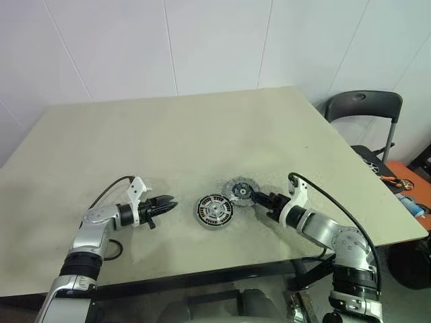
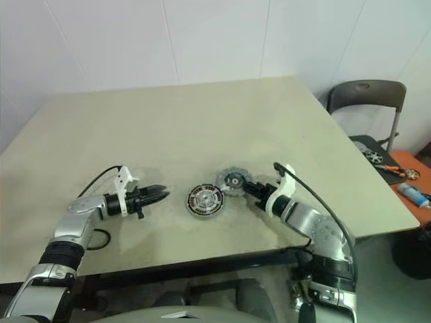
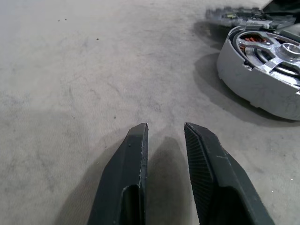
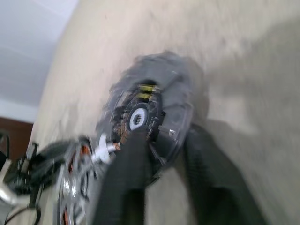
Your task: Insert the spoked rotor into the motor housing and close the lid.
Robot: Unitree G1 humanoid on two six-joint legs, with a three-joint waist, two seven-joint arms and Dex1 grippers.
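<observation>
The motor housing (image 3: pixel 253 89) is a short silver cylinder standing on the table (image 1: pixel 168 141) between my two arms. The spoked rotor (image 3: pixel 281 55) lies inside it, with copper windings showing under the spokes. Just right of the housing is the lid (image 1: pixel 239 189), a grey disc with a dark centre, tilted up off the table. My right gripper (image 1: pixel 256 197) is closing on the lid's rim, one finger (image 4: pixel 133 154) across its face. To the left of the housing and apart from it, my left gripper (image 3: pixel 165 129) points at it, narrowly open with nothing between its fingers.
A dark chair (image 1: pixel 363 108) stands past the table's far right corner. An orange surface with tools (image 1: pixel 403 183) lies beside the table's right edge. The near table edge runs just below both arms.
</observation>
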